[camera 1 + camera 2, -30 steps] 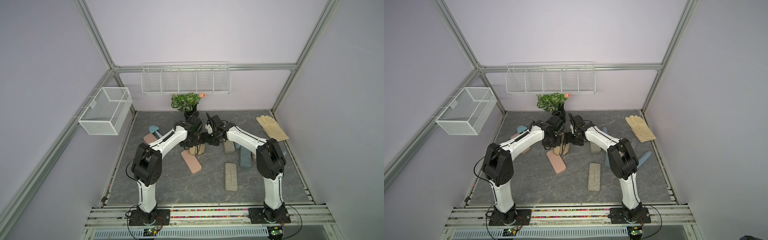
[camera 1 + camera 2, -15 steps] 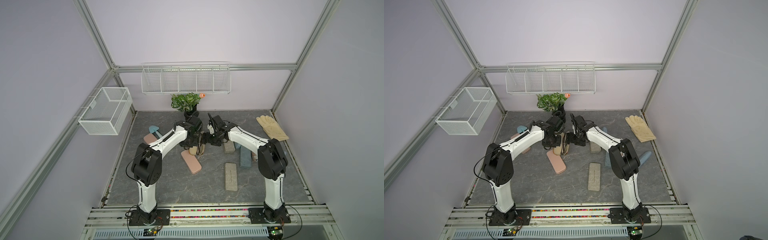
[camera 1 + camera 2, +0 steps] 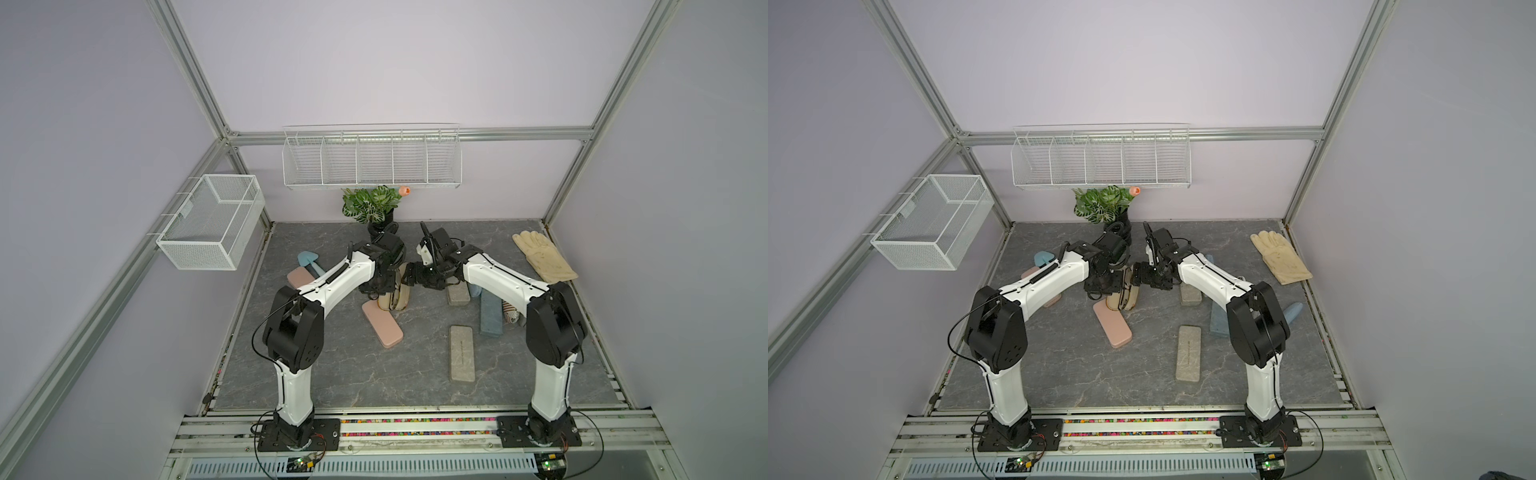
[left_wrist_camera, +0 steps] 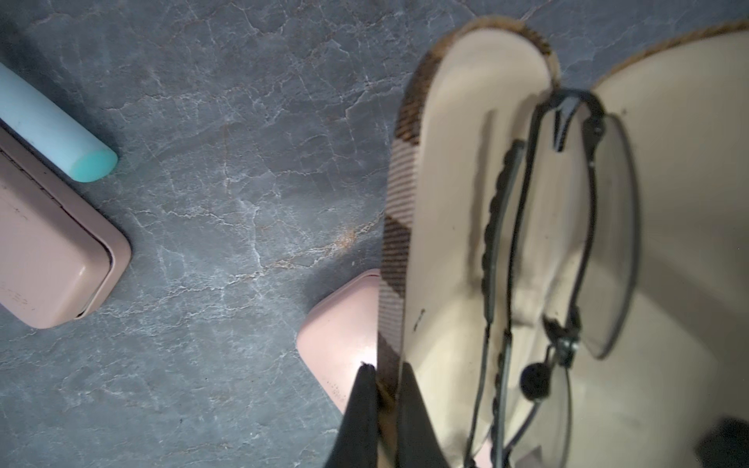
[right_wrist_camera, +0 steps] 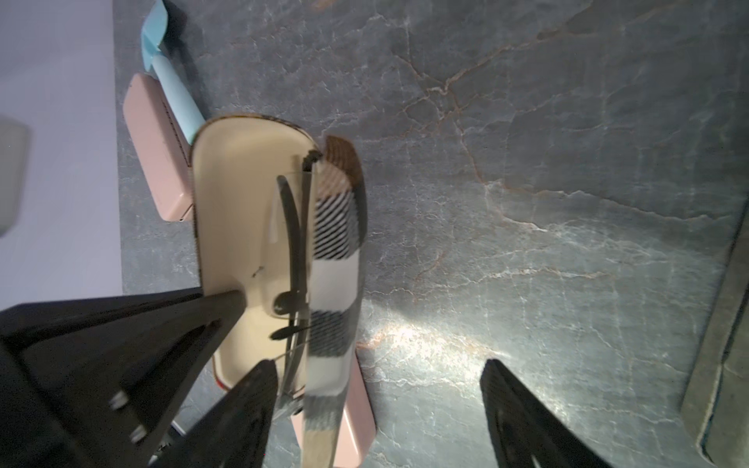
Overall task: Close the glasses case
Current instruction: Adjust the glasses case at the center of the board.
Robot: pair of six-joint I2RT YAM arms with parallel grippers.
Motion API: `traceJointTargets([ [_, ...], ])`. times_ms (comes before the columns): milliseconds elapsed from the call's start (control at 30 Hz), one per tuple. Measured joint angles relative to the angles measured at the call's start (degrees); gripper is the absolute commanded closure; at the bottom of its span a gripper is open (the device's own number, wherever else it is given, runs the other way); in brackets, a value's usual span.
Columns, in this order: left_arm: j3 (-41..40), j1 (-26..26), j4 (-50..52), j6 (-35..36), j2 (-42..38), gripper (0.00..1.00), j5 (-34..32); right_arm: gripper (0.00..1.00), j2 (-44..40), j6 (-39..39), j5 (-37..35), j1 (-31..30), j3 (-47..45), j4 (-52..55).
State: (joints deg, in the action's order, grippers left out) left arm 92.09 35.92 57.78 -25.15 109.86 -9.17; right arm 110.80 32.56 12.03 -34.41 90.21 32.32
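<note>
At centre, left gripper (image 4: 385, 377) tight on glasses case (image 4: 454, 182) rim, right gripper (image 5: 377, 362) wide alongside.

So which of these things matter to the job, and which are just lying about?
Job: checked glasses case, open, cream-lined; thin-framed glasses inside; left gripper pinching its rim; open right gripper alongside.

Lying about: two pink hard cases; two grey felt cases; blue felt case; pale blue spatula; cream glove; potted plant.

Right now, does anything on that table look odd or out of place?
Yes: the plaid glasses case hangs half open in the air above a pink case, glasses loose between its halves; the left hand pinches one shell.
</note>
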Motion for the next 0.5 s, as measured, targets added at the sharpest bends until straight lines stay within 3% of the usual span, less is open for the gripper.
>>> traceJointTargets([
  [233,0.26,0.00,1.22,-0.02,0.48,0.94,-1.03,0.20,-1.20,-0.07,0.90,0.09,-1.22,-0.44],
  [500,6.12,0.37,6.36,-0.04,2.86,0.94,-6.14,0.22,-1.29,-0.26,1.05,0.09,-3.58,-0.74],
])
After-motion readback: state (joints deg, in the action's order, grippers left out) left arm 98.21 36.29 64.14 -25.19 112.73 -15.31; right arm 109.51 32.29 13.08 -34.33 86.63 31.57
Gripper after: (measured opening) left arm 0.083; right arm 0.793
